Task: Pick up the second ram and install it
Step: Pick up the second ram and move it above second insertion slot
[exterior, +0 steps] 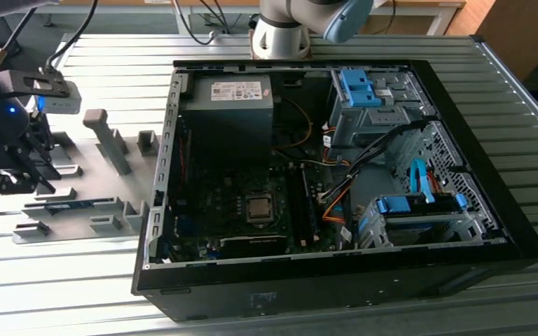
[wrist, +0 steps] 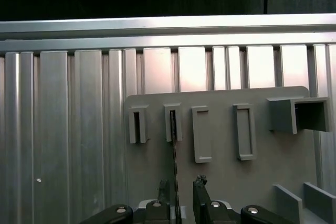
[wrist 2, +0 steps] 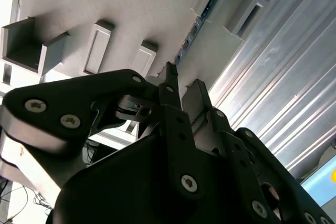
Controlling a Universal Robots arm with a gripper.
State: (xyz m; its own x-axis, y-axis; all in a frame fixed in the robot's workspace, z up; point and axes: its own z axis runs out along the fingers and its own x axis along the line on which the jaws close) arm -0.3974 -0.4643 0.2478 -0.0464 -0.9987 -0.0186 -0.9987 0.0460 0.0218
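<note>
Above second ram (wrist: 173, 156), grey fixture (wrist: 223, 182), ribbed table (wrist: 63, 129)

Computer case (exterior: 344, 290) on the slatted table (exterior: 110, 52), fixture plate (exterior: 82, 150) just beside it at the exterior view's left, second ram (wrist: 173, 150) lying in the plate's blocks (wrist: 179, 124), gripper (wrist: 182, 184) above that ram, arm base (exterior: 283, 35) behind the case.

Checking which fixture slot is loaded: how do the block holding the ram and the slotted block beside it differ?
The loaded block has the ram standing on edge in its slot; the empty block shows a dark gap. The loaded block lines up with the open gripper, which straddles the ram; the empty block sits off that line. Both are grey, alike in shape, side by side on one plate.
</note>
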